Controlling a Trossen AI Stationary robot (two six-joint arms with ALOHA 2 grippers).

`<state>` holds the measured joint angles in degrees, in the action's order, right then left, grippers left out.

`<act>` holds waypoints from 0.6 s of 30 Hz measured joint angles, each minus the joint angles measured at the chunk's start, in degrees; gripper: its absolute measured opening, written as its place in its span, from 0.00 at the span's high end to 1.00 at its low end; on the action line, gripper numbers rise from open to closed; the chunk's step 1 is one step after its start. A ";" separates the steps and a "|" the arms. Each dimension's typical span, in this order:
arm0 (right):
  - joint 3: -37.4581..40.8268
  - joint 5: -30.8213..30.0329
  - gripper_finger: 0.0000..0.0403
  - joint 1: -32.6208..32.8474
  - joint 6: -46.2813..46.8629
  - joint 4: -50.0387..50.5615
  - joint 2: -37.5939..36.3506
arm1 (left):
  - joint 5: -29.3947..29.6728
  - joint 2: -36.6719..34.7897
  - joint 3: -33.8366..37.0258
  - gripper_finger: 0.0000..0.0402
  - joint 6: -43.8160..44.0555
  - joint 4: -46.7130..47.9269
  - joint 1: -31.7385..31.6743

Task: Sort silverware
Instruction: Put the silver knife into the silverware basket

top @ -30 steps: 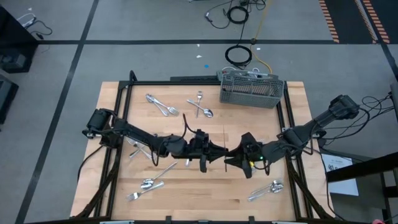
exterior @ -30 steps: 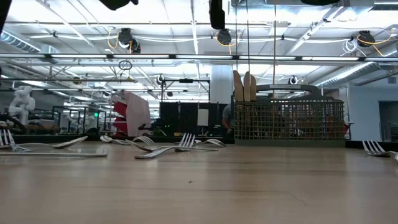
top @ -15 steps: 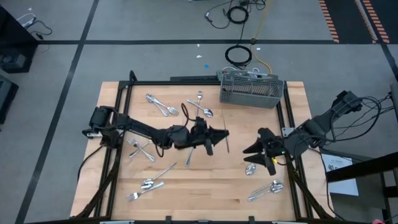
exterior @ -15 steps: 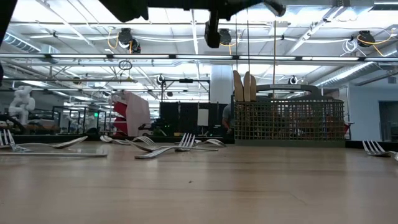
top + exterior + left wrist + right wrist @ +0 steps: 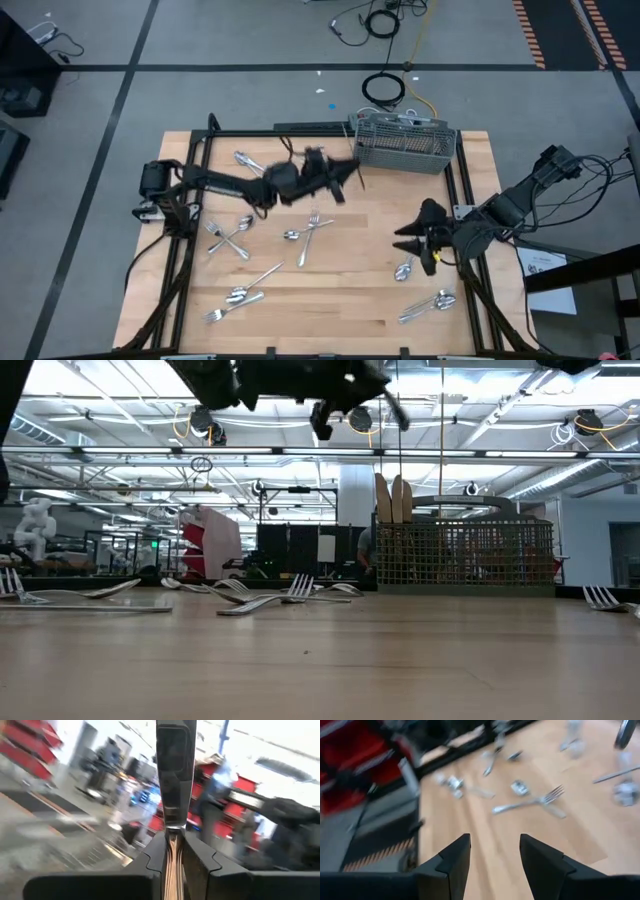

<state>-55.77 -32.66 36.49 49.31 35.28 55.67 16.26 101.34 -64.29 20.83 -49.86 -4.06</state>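
Left tool (image 5: 352, 175) clamps a knife (image 5: 171, 795), raised beside the caddy (image 5: 404, 143). Right tool (image 5: 408, 238) is open and empty over the bench (image 5: 350, 290), above a spoon (image 5: 403, 270).

The left arm extends from its base at the left edge of the surface (image 5: 330, 310) toward the far centre, raised above it, with the left pincer (image 5: 352, 175) at its far end; in the left wrist view its two dark fingers (image 5: 197, 855) are closed on a knife (image 5: 172, 795). The right arm folds in from the right edge, its right pincer (image 5: 408, 238) over the right half of the surface, fingers (image 5: 452, 857) parted and holding nothing.
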 joint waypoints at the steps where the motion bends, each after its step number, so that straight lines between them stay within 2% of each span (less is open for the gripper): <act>1: 0.00 -3.05 0.60 -0.03 1.56 -0.01 0.18 | -0.34 -0.22 0.00 0.88 -0.69 0.02 -1.73; 4: 0.00 -12.57 0.60 -0.26 6.39 -0.05 1.14 | -3.99 -0.28 -0.80 0.88 -4.56 0.06 -7.00; 7: 0.00 -17.62 0.60 -1.18 9.38 -0.08 1.92 | -9.32 -0.27 -3.20 0.88 -8.75 2.13 -11.94; 12: 0.00 -18.83 0.60 -4.07 16.26 -0.39 3.03 | -14.31 0.00 -8.34 0.88 -15.11 10.77 -18.84; 18: 0.00 -18.51 0.60 -7.17 22.59 -1.99 5.75 | -24.45 6.19 -14.50 0.88 -17.28 10.17 -23.22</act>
<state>-55.77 -51.17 29.32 71.89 33.29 61.41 -8.19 107.53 -78.79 3.55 -39.69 -27.28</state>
